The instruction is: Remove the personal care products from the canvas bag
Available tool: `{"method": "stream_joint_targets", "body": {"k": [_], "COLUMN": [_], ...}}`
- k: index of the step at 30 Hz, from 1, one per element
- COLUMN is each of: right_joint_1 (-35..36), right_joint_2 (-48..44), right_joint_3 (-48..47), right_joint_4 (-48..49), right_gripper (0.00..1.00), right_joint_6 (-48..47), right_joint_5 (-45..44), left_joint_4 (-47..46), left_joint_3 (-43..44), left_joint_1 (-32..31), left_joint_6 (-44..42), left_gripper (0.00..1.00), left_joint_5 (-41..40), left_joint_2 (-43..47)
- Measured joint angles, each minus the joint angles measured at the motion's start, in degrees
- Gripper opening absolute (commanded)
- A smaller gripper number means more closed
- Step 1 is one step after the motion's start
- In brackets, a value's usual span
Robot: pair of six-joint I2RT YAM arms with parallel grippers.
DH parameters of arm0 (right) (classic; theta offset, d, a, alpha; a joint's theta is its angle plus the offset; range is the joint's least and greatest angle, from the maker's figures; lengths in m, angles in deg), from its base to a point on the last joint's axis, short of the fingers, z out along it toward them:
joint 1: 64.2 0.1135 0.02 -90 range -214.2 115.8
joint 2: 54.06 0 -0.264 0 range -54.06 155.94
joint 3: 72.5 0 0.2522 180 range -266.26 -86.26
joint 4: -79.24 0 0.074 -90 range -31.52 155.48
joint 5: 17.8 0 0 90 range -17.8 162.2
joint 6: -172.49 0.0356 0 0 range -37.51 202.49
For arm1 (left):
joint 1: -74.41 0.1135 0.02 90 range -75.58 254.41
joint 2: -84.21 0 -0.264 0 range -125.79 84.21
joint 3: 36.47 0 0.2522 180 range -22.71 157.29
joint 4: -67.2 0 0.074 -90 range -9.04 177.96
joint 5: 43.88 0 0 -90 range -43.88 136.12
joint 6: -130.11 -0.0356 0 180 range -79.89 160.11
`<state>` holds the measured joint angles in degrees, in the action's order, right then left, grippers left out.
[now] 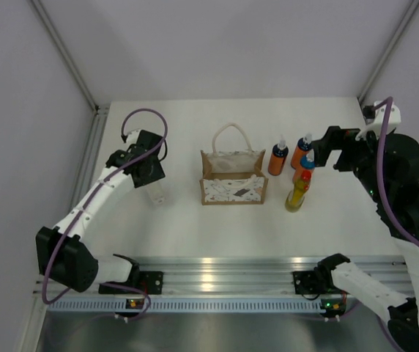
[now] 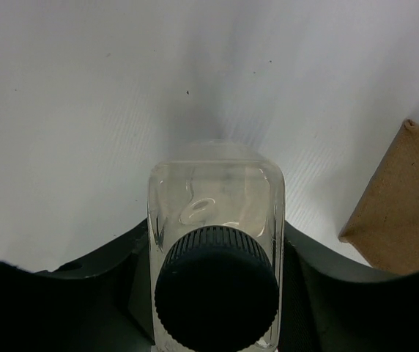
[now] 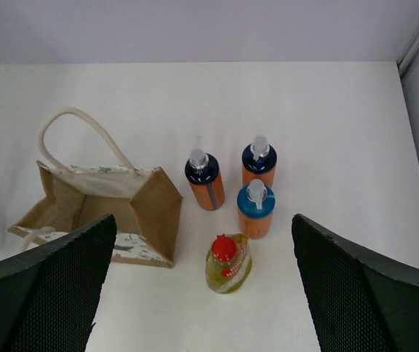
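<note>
The canvas bag [image 1: 231, 180] stands open mid-table, and its inside looks empty in the right wrist view [image 3: 99, 209]. To its right stand two orange bottles with dark blue caps [image 1: 277, 158] [image 1: 302, 152], an orange one with a light-blue cap [image 1: 306, 167] and an amber one with a red cap [image 1: 296, 194]. My left gripper [image 1: 155, 185] is left of the bag, shut on the pale bottle with the dark grey cap [image 2: 215, 249], which is held tilted above the table. My right gripper [image 1: 325, 150] is open and empty, high above the four bottles [image 3: 228, 262].
A corner of the bag [image 2: 403, 198] shows close to the right of the pale bottle. Grey walls enclose the white table [image 1: 195, 227] at the back and sides. An aluminium rail [image 1: 217, 268] runs along the near edge.
</note>
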<state>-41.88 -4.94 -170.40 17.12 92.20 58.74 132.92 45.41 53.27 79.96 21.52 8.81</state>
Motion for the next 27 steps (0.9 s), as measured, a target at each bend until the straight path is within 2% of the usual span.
{"method": "stream_joint_targets", "body": {"k": [16,26,27], "right_joint_1": [0.0,0.0,0.0], "right_joint_2": [-5.6,-5.6,-5.6], "right_joint_3": [0.6,1.3,1.3], "right_joint_4": [-8.7,-9.2,-9.2], "right_gripper": [0.99,0.99,1.0], "right_joint_6": [-0.7,-0.7,-0.7], "right_joint_5": [-6.1,-6.2,-6.2], "left_joint_4": [-10.1,-14.4,-14.7], "left_joint_3": [-10.7,-10.6,-10.1], "left_joint_1": [-0.1,-1.5,-1.8], "left_joint_6": [-1.7,-1.7,-1.7], "left_gripper": [0.0,0.0,0.03], "left_joint_5": [2.8,2.8,2.6], "left_joint_2": [1.2,-0.5,-1.2]}}
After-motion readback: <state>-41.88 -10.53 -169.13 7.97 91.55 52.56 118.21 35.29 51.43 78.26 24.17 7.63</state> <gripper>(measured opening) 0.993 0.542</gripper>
